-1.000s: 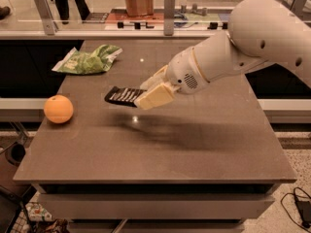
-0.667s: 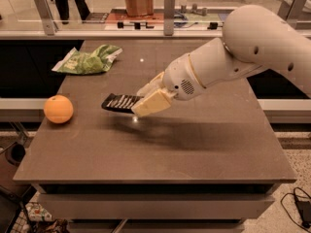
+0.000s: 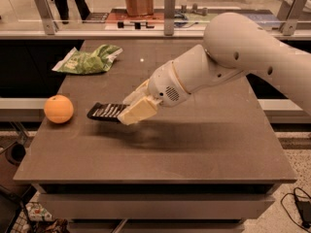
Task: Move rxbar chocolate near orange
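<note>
The rxbar chocolate (image 3: 105, 111) is a flat black bar with pale lettering, held level just above the brown table (image 3: 204, 144). My gripper (image 3: 130, 110) is shut on the bar's right end, its cream fingers (image 3: 138, 111) pinching it. The orange (image 3: 59, 108) sits on the table's left edge, a short gap left of the bar's free end. The white arm reaches in from the upper right.
A green wrinkly snack bag (image 3: 87, 60) lies at the table's far left. Behind the table stands a glass-fronted counter with a brown basket. The table's left edge is close to the orange.
My gripper has carried the bar leftward and lower, closer to the orange. The orange and green bag have not moved.
</note>
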{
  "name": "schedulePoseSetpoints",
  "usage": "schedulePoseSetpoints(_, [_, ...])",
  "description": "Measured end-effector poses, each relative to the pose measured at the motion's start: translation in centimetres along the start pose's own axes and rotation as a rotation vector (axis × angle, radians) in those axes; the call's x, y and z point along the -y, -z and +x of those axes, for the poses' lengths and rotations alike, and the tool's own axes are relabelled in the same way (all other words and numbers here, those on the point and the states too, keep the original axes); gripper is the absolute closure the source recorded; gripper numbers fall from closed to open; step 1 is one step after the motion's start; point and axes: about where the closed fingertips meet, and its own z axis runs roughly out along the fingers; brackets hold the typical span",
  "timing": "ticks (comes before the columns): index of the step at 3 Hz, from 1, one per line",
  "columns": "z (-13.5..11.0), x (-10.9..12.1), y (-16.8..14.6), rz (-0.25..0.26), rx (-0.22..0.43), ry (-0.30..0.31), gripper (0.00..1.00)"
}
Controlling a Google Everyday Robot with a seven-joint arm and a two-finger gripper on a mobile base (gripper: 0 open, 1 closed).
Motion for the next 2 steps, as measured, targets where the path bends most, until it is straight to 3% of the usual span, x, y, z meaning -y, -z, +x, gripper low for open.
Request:
schedulePoseSetpoints(1, [-0.08, -0.11, -0.09, -0.002, -0.001, 0.002, 0.83])
schedulePoseSetpoints(2, [-0.17, -0.23, -0.2, -0.004, -0.002, 0.005, 0.59])
